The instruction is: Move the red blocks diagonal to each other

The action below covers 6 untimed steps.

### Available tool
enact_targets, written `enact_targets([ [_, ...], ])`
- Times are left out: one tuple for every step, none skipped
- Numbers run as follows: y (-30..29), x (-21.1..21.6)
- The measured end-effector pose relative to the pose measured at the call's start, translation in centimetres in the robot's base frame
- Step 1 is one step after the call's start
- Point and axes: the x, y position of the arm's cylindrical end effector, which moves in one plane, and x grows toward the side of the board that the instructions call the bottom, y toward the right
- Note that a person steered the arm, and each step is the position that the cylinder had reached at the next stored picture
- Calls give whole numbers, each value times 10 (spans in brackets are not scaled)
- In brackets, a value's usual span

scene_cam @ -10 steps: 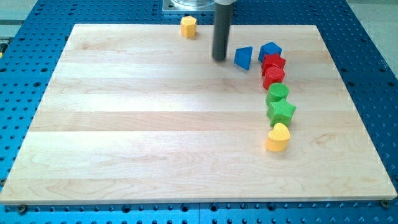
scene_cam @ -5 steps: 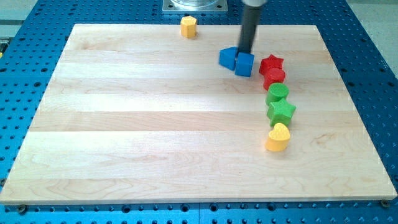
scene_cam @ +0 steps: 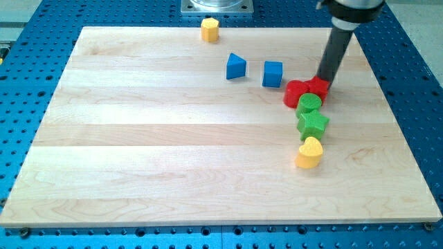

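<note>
Two red blocks sit side by side at the board's right: a round one (scene_cam: 294, 93) on the left and a star-shaped one (scene_cam: 319, 87) on the right, touching each other. My tip (scene_cam: 323, 79) rests against the top of the red star block, on its far side. The dark rod leans up to the view's top right. Just below the red pair, a green round block (scene_cam: 309, 104) touches them.
A green star block (scene_cam: 313, 124) and a yellow heart block (scene_cam: 309, 152) continue the column downward. A blue triangular block (scene_cam: 236, 67) and a blue cube (scene_cam: 273, 73) lie left of the red pair. A yellow block (scene_cam: 210, 30) sits at the board's top edge.
My tip swung right from the blue blocks to behind the red star. The two blue blocks were pushed left and apart. The red blocks shifted from stacked vertically to side by side.
</note>
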Motion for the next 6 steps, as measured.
enact_targets([
  [-32, 5],
  [13, 10],
  [-35, 31],
  [-114, 30],
  [-212, 28],
  [-183, 21],
])
